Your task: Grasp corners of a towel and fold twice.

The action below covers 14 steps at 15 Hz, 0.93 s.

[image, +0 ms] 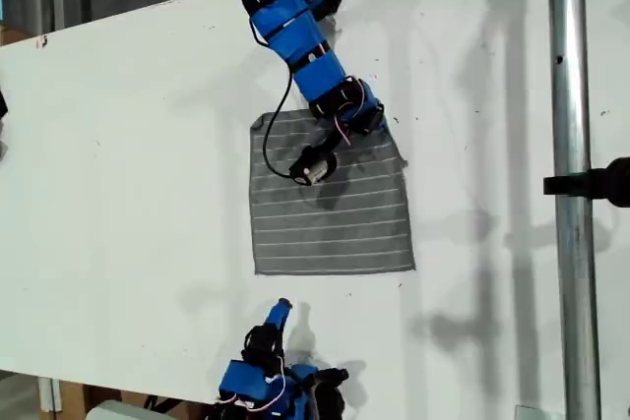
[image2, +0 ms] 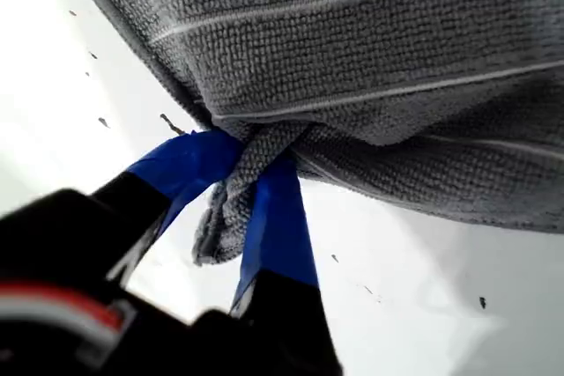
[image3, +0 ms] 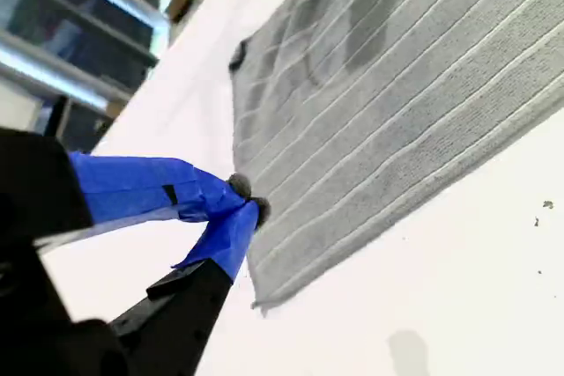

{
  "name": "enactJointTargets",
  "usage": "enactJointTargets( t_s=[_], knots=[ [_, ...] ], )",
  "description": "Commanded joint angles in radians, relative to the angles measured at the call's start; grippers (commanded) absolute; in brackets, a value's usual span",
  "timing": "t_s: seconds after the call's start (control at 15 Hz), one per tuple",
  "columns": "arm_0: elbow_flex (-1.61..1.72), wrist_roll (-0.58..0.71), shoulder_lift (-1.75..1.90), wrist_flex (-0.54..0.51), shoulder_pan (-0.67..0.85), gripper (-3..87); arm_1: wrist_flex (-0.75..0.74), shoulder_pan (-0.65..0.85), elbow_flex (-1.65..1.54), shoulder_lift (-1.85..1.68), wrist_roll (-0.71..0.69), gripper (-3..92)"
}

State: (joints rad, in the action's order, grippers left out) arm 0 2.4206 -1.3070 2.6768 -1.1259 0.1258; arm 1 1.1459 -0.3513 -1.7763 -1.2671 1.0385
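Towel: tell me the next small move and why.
Probably lift my first tool slightly and begin carrying the pinched corner across the towel. It is shut on that corner, fabric bunched between the fingers, while the rest lies flat on the table. My second tool sits shut beside another corner, holding nothing.

Grey pale-striped towel (image: 333,206) flat on table, one corner (image2: 231,209) apparently bunched.

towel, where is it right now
The towel lies near the middle of the white table in the exterior view, its far corner pinched in my first end effector.
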Motion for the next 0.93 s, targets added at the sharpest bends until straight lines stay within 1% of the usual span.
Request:
enactJointTargets(
  t_s=[0.0,0.07,0.13,0.27,0.33,0.4,0.47,0.53,0.6,0.67,0.73,0.87],
  knots=[
    [-0.39,0.115,-0.402,-0.072,-0.072,-3.1,0.014,0.034,0.003,-0.011,-0.015,-0.1],
    [-0.575,0.175,-0.58,-0.166,-0.115,-3.1,0.014,0.034,0.005,-0.011,-0.015,-0.1],
    [-0.741,0.241,-0.723,-0.233,-0.166,-3.1,0.015,0.035,0.008,-0.011,-0.015,-0.1],
    [-0.98,0.357,-0.908,-0.342,-0.242,-3.1,0.023,0.038,0.014,-0.011,-0.015,-0.1],
    [-1.006,0.414,-0.936,-0.354,-0.281,-3.0,0.023,0.04,0.015,-0.011,-0.015,-0.1],
    [-1.025,0.448,-0.95,-0.368,-0.308,-1.0,0.023,0.04,0.018,-0.011,-0.015,-0.1],
    [-1.057,0.431,-0.971,-0.402,-0.324,19.2,0.023,0.04,0.018,-0.011,-0.014,-0.1],
    [-1.083,0.419,-0.988,-0.43,-0.339,33.6,0.02,0.041,0.02,-0.008,-0.014,-0.1],
    [-1.091,0.445,-0.999,-0.426,-0.357,37.3,0.021,0.043,0.025,-0.008,-0.015,-0.1],
    [-1.089,0.463,-1.014,-0.42,-0.36,38.3,0.023,0.044,0.028,-0.008,-0.015,-0.1],
    [-1.077,0.462,-1.039,-0.405,-0.364,38.3,0.025,0.044,0.029,-0.008,-0.015,-0.1],
    [-1.057,0.423,-1.138,-0.337,-0.379,37.2,0.028,0.044,0.032,-0.008,-0.015,-0.1]
  ],
)
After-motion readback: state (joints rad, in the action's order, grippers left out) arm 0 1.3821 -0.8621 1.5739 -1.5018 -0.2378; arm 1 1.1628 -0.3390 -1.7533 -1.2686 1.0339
